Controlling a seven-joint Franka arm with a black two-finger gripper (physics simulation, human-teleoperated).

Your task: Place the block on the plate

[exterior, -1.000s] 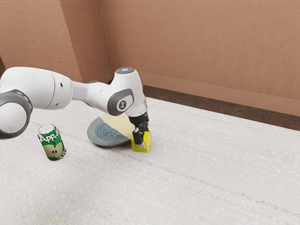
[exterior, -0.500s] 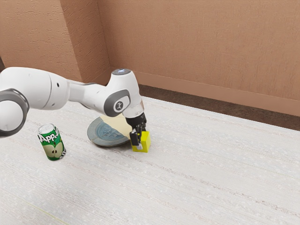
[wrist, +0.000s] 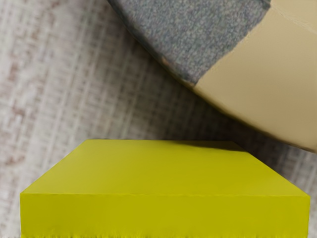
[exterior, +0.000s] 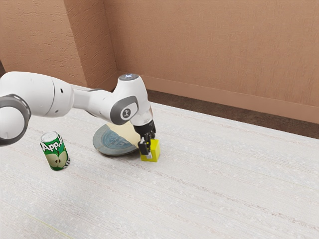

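- My black gripper hand [exterior: 148, 146] is down low at the bright yellow, box-shaped block [exterior: 152, 151], which sits right at the hand and looks to be on the pale, streaked worktop [exterior: 214, 184].
- Whether the hand is clamped on the block or merely around it, I can't tell from here; its contact with the sides is hidden from me.
- The round blue-grey and cream plate [exterior: 107, 145] lies just beside the hand, and the wrist view shows a strip of worktop between its rim and the block.
- I judge the block light and stiff, with flat faces that shouldn't give under a squeeze. It seems sturdy, though smooth sides could slip if I catch only the top edge.
- I'd take it by two opposite upright faces, centred and fairly deep, square to them so it doesn't twist.
- A firm squeeze seems safe; then I'd want a straight lift, clear of the plate's raised rim, before moving across.
- The green fruit-print drink can [exterior: 56, 152] stands well apart from the hand, beyond the plate.
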